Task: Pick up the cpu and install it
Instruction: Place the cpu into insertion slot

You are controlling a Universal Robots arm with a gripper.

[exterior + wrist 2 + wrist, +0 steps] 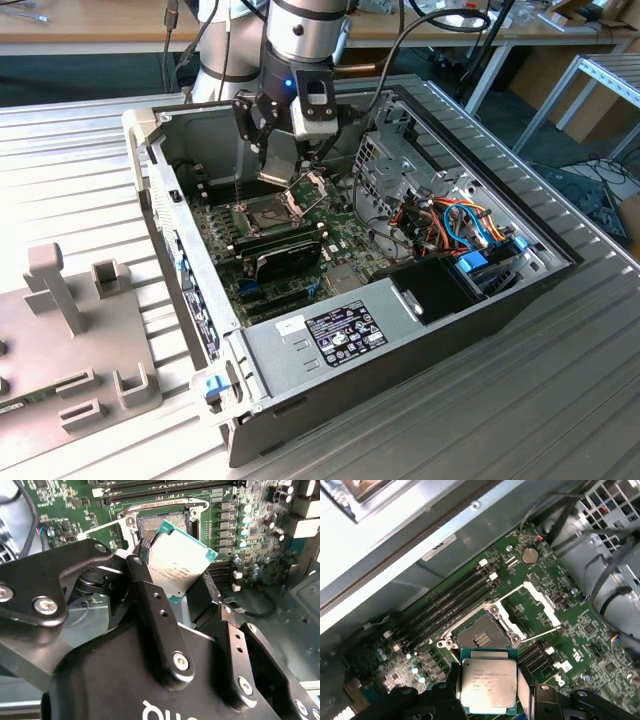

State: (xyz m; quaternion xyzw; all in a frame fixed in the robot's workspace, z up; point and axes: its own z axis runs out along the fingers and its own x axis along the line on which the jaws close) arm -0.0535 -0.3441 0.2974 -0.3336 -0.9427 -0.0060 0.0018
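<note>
Second wrist view gives you the cpu [182, 567] pinched by two opposite edges between the fingers of the gripper [174, 580], tilted, hanging above the open socket [162, 522] and clear of it. In the first wrist view, the socket's bare contact field lies just past the chip's edge, with the memory slots [450, 600] along one side and the thin lever [540, 634] on the other. In the exterior view, you have the drive cage [385, 170] close on the exterior view's right and the case wall [200, 135] behind the arm. The case rests on a ribbed metal table [560, 390].
</note>
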